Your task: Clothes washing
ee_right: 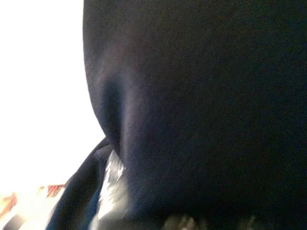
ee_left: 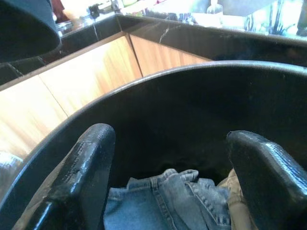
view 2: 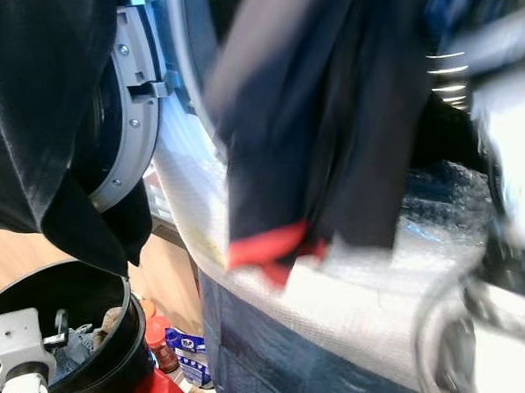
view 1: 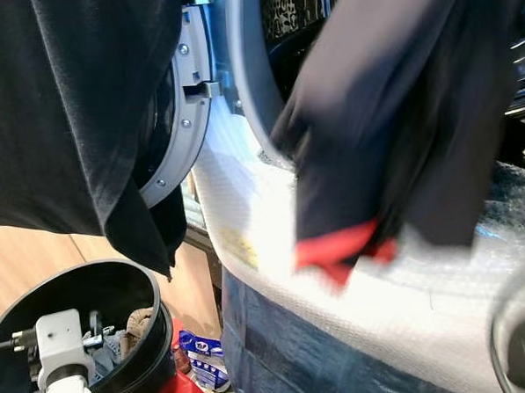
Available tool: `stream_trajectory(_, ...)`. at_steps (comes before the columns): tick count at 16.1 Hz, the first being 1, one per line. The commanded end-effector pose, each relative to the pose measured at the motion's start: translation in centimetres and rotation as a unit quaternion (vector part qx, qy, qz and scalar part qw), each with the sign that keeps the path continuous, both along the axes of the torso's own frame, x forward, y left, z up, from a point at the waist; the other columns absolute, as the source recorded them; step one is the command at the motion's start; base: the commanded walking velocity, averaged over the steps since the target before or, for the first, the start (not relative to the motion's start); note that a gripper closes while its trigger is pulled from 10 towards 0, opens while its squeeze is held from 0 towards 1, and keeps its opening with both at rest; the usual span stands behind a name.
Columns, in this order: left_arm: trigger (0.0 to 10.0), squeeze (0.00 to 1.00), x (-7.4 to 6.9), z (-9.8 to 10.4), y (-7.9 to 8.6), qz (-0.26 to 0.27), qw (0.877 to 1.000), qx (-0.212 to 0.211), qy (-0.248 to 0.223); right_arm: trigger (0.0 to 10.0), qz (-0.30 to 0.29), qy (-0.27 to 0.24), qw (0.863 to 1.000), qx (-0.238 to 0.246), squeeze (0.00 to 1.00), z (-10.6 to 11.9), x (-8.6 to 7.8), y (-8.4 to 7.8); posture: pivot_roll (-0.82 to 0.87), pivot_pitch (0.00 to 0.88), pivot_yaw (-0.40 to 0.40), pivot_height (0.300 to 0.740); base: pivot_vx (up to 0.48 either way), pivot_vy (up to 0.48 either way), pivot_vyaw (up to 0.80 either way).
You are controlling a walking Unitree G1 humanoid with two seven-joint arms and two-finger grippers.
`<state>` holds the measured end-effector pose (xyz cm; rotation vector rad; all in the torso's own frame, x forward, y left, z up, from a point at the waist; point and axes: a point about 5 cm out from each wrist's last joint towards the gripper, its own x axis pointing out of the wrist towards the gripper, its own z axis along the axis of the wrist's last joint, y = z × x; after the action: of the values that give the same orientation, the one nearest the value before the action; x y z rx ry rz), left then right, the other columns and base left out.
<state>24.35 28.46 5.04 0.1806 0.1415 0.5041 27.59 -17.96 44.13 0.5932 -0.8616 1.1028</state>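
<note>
Left eye view shows a dark garment (view 1: 390, 110) with a red patch hanging blurred before the washing machine opening (view 1: 264, 64), above the machine's white wrapped front (view 1: 374, 305). A black cloth (view 1: 73, 109) hangs at the left, over a black bucket (view 1: 135, 282) on the floor, with the grey machine door (view 1: 184, 121) behind it.

Left wrist view shows the left end effector (ee_left: 168, 167) with its fingers apart inside the bucket, above blue jeans (ee_left: 168, 201).

Right wrist view is covered by dark cloth (ee_right: 201, 105); whether the right end effector is apart or together, I cannot tell
</note>
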Motion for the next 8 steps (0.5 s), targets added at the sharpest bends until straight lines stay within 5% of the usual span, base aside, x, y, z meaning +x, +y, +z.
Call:
stream_trajectory(1, 10.0, 0.00, 0.4, 0.1, -0.1, -0.003, 1.000, 0.003, -0.001, 0.0, -0.018, 0.007, 1.000, 0.015, 0.00, 0.7, 0.4, 0.1, 0.00, 0.000, 0.019, 0.740, 0.000, 0.000, 0.00)
stream_trajectory(5, 10.0, 0.00, 0.7, -0.1, -0.8, -0.010, 1.000, -0.004, -0.002, 0.0, -0.112, 0.174, 0.978, 0.004, 0.00, 1.4, 6.4, 4.6, 0.00, 0.000, 0.012, 0.740, 0.000, 0.000, 0.00)
stream_trajectory(7, 10.0, 0.00, 0.6, -0.3, -0.9, -0.010, 1.000, -0.007, 0.002, 0.4, -0.200, 0.276, 0.939, -0.040, 0.00, -0.3, 9.6, 5.5, -0.01, 0.000, 0.012, 0.740, 0.000, 0.000, 0.00)
stream_trajectory(8, 10.0, 0.00, 0.6, -0.4, -0.9, -0.011, 1.000, -0.007, 0.003, 2.5, -0.257, 0.315, 0.912, -0.059, 0.00, -1.5, 11.0, 5.5, 0.00, 0.000, 0.010, 0.740, 0.000, 0.000, 0.00)
